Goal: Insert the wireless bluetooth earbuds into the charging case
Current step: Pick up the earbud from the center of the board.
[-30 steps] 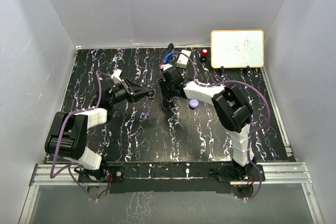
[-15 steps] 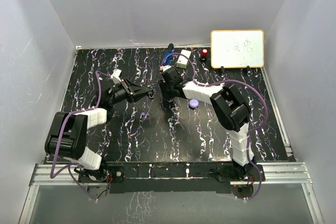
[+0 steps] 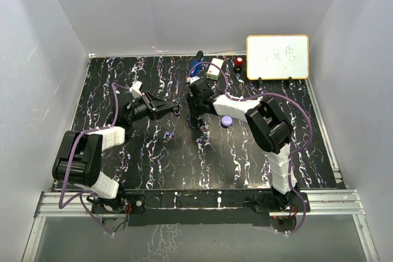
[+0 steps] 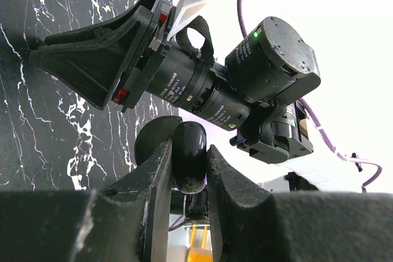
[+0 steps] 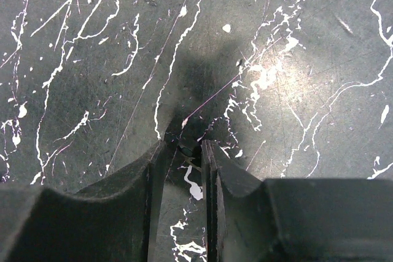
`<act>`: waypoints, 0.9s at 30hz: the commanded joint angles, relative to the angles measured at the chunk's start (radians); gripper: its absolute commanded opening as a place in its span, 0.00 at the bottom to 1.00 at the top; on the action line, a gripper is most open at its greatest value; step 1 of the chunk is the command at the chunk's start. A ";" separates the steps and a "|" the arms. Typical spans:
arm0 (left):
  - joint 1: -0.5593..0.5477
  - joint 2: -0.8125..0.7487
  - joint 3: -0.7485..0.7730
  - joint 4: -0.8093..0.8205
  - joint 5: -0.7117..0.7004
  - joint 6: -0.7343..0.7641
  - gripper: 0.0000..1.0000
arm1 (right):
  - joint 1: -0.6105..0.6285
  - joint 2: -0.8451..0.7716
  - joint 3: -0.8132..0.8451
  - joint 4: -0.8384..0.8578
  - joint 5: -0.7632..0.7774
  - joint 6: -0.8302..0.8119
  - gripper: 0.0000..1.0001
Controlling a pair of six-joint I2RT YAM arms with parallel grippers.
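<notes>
My left gripper [image 4: 188,145] is shut on a glossy black round charging case [image 4: 190,154], held edge-on above the table; in the top view this gripper [image 3: 176,110] sits left of centre. My right gripper [image 3: 190,108] points down at the table just to its right. In the right wrist view its fingertips [image 5: 184,145] are closed in on a tiny black earbud [image 5: 191,150] lying on the marbled surface. A lilac earbud [image 3: 169,134] lies on the table below the left gripper. A lilac round case [image 3: 226,121] rests beside the right forearm.
A whiteboard [image 3: 277,57] stands at the back right. A blue tool [image 3: 196,65], a white box [image 3: 215,70] and a small red item [image 3: 239,62] sit along the back edge. White walls surround the black marbled table [image 3: 184,164].
The right gripper's jaws have narrowed around the black earbud, and the right arm's elbow has shifted slightly left. The left arm and its case have not moved.
</notes>
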 commanded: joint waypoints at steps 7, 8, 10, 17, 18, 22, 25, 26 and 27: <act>0.005 -0.030 0.015 0.023 0.007 -0.007 0.00 | 0.003 0.019 0.045 0.001 0.019 -0.005 0.22; 0.005 -0.029 0.016 0.025 0.008 -0.007 0.00 | 0.003 0.021 0.047 0.000 0.021 -0.005 0.21; 0.005 -0.030 0.016 0.025 0.008 -0.007 0.00 | 0.003 0.025 0.052 -0.003 0.022 -0.003 0.19; 0.005 -0.019 0.019 0.017 0.019 0.002 0.00 | 0.003 0.008 0.054 0.012 0.042 0.003 0.12; 0.005 -0.016 0.021 0.018 0.021 0.004 0.00 | 0.003 -0.003 0.049 0.025 0.042 0.007 0.11; 0.005 -0.007 0.025 0.018 0.035 0.005 0.00 | -0.011 -0.086 -0.030 0.144 0.000 0.041 0.09; 0.005 -0.003 0.025 0.018 0.039 0.007 0.00 | -0.047 -0.176 -0.130 0.307 -0.097 0.096 0.08; 0.004 0.000 0.027 0.018 0.043 0.008 0.00 | -0.063 -0.203 -0.167 0.359 -0.135 0.118 0.08; 0.002 0.004 0.029 0.019 0.047 0.008 0.00 | -0.079 -0.230 -0.199 0.404 -0.167 0.144 0.08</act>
